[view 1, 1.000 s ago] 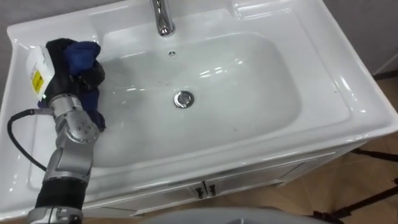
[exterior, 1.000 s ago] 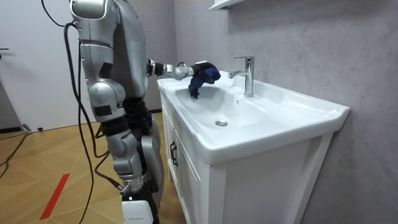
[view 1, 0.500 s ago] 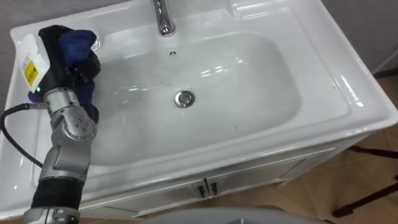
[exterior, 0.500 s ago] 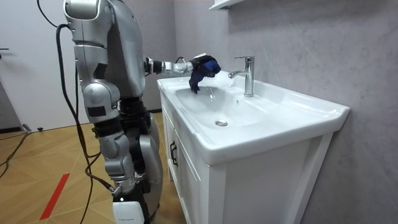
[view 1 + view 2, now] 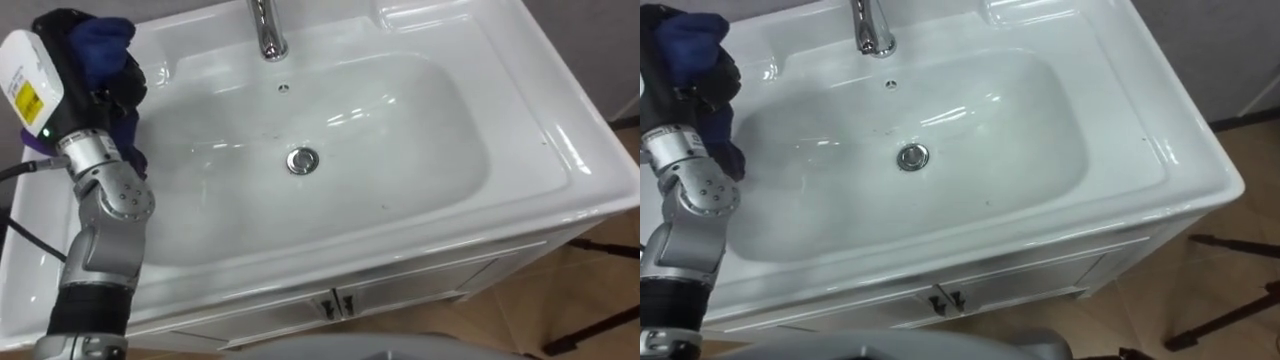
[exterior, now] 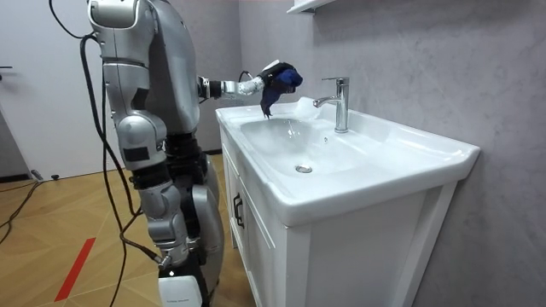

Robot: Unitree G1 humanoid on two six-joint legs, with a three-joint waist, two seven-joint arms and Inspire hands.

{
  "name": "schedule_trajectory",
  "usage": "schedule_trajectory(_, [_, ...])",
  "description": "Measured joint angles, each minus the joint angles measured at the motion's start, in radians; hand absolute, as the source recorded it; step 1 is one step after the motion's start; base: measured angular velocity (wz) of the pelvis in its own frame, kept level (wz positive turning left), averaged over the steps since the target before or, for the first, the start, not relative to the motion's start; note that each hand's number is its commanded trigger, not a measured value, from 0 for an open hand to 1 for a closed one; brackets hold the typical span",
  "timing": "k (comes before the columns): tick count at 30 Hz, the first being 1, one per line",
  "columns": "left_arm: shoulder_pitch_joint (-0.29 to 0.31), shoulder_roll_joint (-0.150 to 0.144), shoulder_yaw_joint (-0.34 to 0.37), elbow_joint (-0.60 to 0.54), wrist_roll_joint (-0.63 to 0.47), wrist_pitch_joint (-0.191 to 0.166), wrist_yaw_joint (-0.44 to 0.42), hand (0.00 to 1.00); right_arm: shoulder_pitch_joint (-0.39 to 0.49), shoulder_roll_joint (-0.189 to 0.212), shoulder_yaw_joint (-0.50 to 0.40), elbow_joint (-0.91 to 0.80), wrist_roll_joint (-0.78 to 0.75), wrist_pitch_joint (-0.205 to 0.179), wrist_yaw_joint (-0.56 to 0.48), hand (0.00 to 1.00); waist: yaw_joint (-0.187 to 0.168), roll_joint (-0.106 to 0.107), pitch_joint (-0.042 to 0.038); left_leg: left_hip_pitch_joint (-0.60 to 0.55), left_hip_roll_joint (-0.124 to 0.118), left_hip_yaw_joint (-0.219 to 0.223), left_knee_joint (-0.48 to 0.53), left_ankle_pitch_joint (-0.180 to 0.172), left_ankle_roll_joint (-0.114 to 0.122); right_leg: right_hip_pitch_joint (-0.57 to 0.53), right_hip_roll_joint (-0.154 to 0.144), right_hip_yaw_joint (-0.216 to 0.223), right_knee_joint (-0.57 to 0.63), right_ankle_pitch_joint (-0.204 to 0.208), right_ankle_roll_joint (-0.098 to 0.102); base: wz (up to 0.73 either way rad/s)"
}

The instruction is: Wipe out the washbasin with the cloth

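The white basin (image 5: 560,150) lies below me, with its drain (image 5: 303,160) in the middle and a chrome faucet (image 5: 268,30) at the back. My left hand (image 5: 85,85) is shut on a dark blue cloth (image 5: 100,40). It holds the cloth above the basin's back left corner, clear of the bowl. In the room view I stand at the vanity's front with the left arm stretched out, the left hand (image 6: 271,75) raised above the rim and the cloth (image 6: 284,79) hanging from it. The right eye view has the cloth (image 5: 690,40) at its top left.
A white vanity cabinet (image 6: 341,256) with small door handles (image 5: 332,305) carries the basin. A grey wall (image 6: 426,68) stands behind the faucet (image 6: 339,102). Wooden floor (image 6: 51,230) lies around me, and dark stand legs (image 5: 1230,300) show at the lower right.
My left hand has lifted the blue cloth straight up above the rim's back left corner. The eye views shifted slightly.
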Motion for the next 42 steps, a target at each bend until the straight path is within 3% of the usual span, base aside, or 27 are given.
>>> schedule_trajectory(9, [0.002, 0.000, 0.054, 0.000, 0.003, 0.000, 0.017, 1.00, 0.002, -0.001, 0.009, -0.002, -0.001, 0.000, 0.001, 0.00, 0.029, -0.001, -0.0005, -0.012, -0.001, -0.003, 0.001, 0.000, 0.000, -0.003, -0.003, -0.015, -0.003, 0.000, 0.001, 0.04])
schedule_trajectory(16, [0.042, 0.001, 0.064, 0.000, 0.003, 0.012, 0.017, 1.00, 0.007, -0.010, 0.009, -0.002, -0.001, 0.001, 0.005, 0.00, 0.052, 0.007, -0.0054, -0.021, -0.002, -0.021, 0.003, 0.000, 0.000, -0.002, -0.005, -0.032, -0.004, -0.001, 0.001, 0.08])
schedule_trajectory(30, [0.106, 0.004, 0.151, 0.006, -0.001, 0.018, 0.017, 1.00, 0.032, -0.029, 0.008, -0.018, -0.042, 0.002, 0.015, 0.00, 0.054, 0.014, -0.0052, -0.005, -0.003, -0.022, 0.005, 0.000, 0.000, 0.014, -0.006, -0.024, -0.004, -0.002, 0.004, 0.00])
schedule_trajectory(42, [0.137, 0.004, 0.151, 0.076, 0.000, 0.028, 0.016, 1.00, 0.031, -0.029, 0.009, -0.020, -0.044, 0.002, 0.005, 0.00, 0.053, 0.017, -0.0019, -0.003, -0.005, -0.023, 0.005, 0.000, 0.000, 0.019, -0.007, -0.028, -0.005, -0.003, 0.005, 0.00])
